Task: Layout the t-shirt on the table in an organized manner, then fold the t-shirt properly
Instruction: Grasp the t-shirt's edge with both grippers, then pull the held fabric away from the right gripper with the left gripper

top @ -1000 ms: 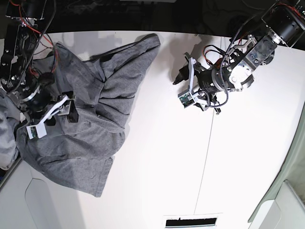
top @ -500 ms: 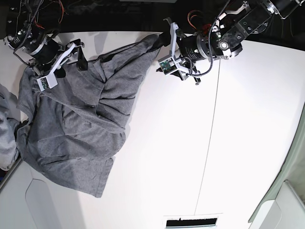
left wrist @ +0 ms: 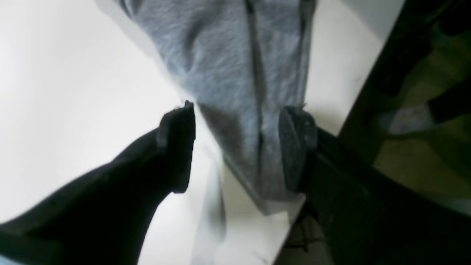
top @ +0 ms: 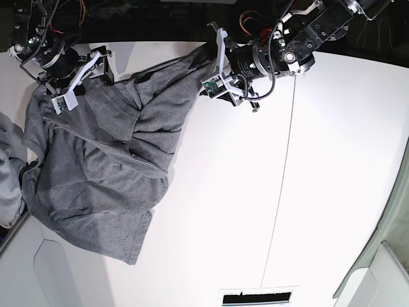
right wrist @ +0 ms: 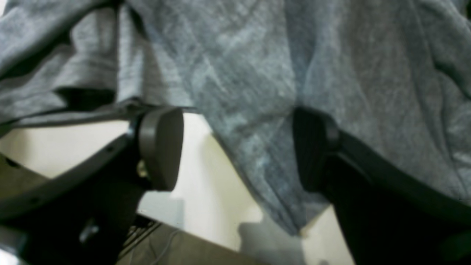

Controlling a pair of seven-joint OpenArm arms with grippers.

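The grey t-shirt [top: 102,166] lies crumpled on the left part of the white table [top: 268,160], with one narrow end reaching the far edge. My left gripper [top: 208,67] stands open over that far end. In the left wrist view, a strip of the t-shirt [left wrist: 228,55] runs between the fingers [left wrist: 180,147] of this gripper [left wrist: 237,147], beside the table edge. My right gripper [top: 86,77] is open at the shirt's far-left part. In the right wrist view, a fold of the t-shirt [right wrist: 257,55] hangs between the pads [right wrist: 162,147] of that gripper [right wrist: 235,147].
A paler cloth heap [top: 6,185] lies at the left edge. A thin dark seam [top: 284,166] crosses the table's right half. A black slot [top: 255,297] sits at the near edge. The far table edge drops off to a dark floor [left wrist: 423,110].
Both arms have swung to the table's far edge. The left gripper went from mid-table to the shirt's far end. The right went from the shirt's left side to its far-left part.
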